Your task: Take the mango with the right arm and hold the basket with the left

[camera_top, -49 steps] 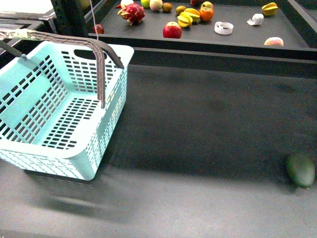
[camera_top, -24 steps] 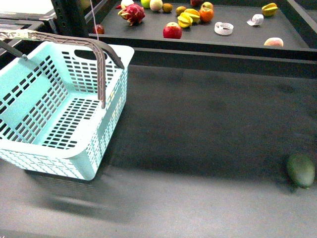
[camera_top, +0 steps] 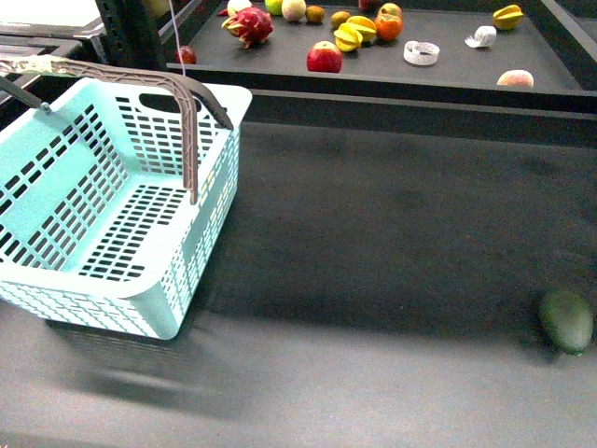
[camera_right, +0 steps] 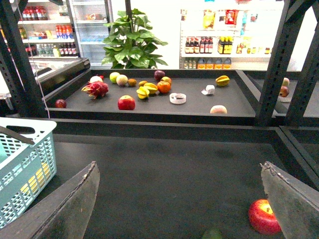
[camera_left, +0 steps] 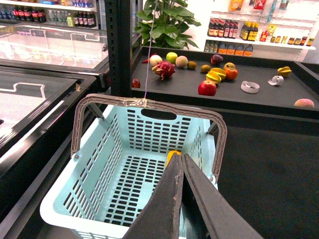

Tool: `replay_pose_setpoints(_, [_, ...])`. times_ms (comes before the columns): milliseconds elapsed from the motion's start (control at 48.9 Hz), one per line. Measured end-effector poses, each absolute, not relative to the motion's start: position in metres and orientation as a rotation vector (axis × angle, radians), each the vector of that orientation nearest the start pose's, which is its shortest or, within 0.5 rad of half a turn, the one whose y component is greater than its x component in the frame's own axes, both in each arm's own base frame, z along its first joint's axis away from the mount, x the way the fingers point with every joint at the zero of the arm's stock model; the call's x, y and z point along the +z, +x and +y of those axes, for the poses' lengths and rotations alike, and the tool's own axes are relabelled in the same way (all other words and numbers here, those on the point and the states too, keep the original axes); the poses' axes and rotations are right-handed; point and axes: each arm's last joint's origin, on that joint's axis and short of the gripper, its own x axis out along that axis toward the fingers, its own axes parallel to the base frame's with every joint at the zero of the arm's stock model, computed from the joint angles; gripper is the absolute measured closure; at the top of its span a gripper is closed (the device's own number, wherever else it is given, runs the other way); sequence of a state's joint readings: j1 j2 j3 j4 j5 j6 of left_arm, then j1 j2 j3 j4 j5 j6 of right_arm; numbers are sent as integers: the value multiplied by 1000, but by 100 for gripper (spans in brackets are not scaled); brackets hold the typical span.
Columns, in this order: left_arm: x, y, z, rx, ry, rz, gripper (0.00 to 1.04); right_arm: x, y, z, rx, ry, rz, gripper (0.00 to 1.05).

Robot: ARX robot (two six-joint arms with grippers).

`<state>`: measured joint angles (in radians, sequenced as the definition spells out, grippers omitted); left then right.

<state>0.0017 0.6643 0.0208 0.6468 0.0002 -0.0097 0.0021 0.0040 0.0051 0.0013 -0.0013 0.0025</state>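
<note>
The pale turquoise basket stands at the left of the dark table, its grey-brown handles raised. In the front view its inside looks empty. Neither arm shows in that view. In the left wrist view my left gripper is shut and empty, hovering over the basket near one side wall. A small yellow-orange patch shows behind its fingertips; I cannot tell what it is. My right gripper is wide open and empty above the table. No mango shows clearly.
A dark green oval fruit lies at the table's front right. A red apple sits by the right gripper's finger. The raised back shelf holds a red apple, yellow star fruits, a dragon fruit and others.
</note>
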Motion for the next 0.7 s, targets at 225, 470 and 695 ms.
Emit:
replay_pose_setpoints(225, [172,130,0,1,-8,-15,101,165,98,0,3,2,-2,8])
replay_pose_setpoints(470, [174,121,0,1,-8,-23,101,165,98,0,3,2,-2,8])
replay_pose_setpoints(695, [174,114,0,1,-8,-25,101,165,98,0,3,2,-2,8])
